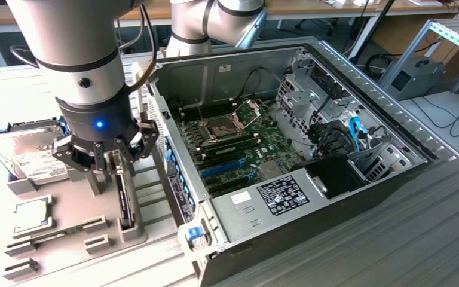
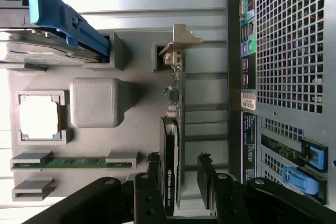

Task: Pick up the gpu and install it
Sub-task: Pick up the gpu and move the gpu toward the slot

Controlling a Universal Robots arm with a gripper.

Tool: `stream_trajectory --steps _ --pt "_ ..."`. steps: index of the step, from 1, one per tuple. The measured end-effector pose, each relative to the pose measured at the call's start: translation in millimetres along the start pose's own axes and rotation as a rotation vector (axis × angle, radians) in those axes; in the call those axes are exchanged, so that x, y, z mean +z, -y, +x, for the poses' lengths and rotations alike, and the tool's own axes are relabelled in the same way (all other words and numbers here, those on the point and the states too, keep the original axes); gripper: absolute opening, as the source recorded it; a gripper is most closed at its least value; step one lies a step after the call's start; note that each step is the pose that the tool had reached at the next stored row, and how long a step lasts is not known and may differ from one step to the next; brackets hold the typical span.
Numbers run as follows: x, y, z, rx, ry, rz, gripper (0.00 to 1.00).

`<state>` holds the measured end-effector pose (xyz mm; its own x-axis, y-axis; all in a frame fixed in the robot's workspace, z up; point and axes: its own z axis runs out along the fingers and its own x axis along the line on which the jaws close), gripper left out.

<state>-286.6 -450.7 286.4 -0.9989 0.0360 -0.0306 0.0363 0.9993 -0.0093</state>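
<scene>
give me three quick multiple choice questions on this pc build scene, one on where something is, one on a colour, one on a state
1. Where is the gpu?
A. seated in the motherboard
B. standing on edge in the grey holder tray beside the computer case
C. lifted clear in the air

2. What colour is the rail clipped on the hard drive?
A. red
B. blue
C. yellow

3. How do the jaws of the gripper stand?
A. open, one to each side of the gpu
B. shut on the gpu
C. shut on a memory stick

Answers:
1 B, the card stands on edge in a tray slot outside the case.
2 B, the rail is plainly blue in the wrist view.
3 A, a gap shows between the card and one jaw.
</scene>
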Motion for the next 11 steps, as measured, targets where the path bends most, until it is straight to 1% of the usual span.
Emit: stream_trajectory --steps 4,11 --pt "3.9 -0.9 0.2 0.000 0.0000 0.0001 0.42" --pt "10.9 -4.8 0.6 0.000 0.0000 0.0001 0.42"
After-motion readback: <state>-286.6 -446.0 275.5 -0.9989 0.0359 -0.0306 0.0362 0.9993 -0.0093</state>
